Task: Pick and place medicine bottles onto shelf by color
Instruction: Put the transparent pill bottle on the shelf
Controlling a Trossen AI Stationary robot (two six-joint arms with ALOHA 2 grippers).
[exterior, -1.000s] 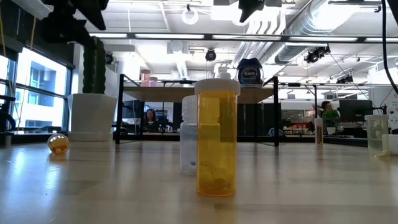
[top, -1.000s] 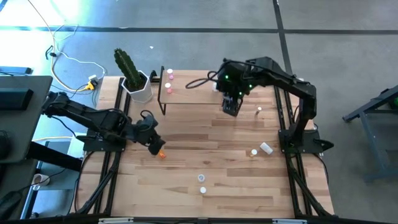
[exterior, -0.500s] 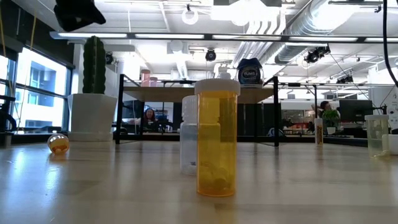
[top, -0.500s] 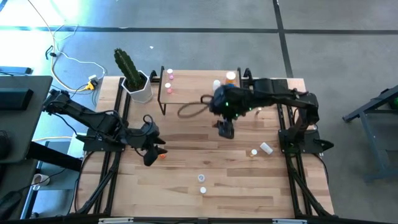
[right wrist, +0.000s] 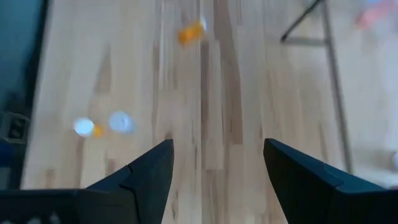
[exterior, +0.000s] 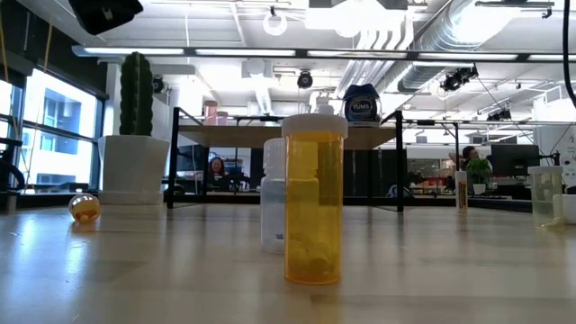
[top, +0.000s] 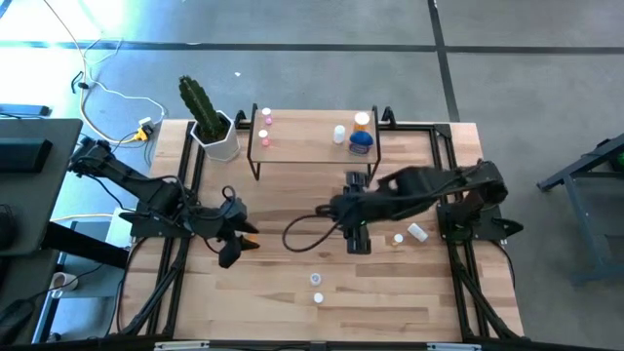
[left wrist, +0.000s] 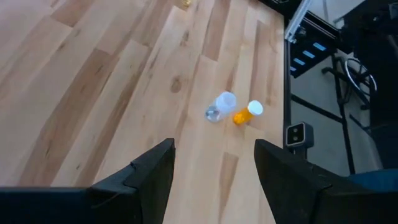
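The shelf (top: 312,146) stands at the table's far side. It carries two pink bottles (top: 265,127) at its left end and a white bottle (top: 339,134), an orange one (top: 362,121) and the blue one (top: 361,142) at its right end. An orange bottle (exterior: 315,198) and a clear one (exterior: 274,193) stand upright near the near edge. A small orange bottle (exterior: 85,208) lies on its side left of middle. My left gripper (left wrist: 214,162) is open and hovers beside it. My right gripper (right wrist: 217,165) is open over the table's middle.
A cactus in a white pot (top: 216,136) stands left of the shelf. An orange bottle (top: 397,238) stands and a clear one (top: 417,232) lies near the right arm's base. A black cable (top: 307,234) loops from the right arm over the table's middle.
My right gripper has left the shelf's right end and swept toward the near edge to the table's middle, uncovering the white, orange and blue bottles there. My left gripper has shifted a little toward the near edge, past the lying orange bottle, which stayed put.
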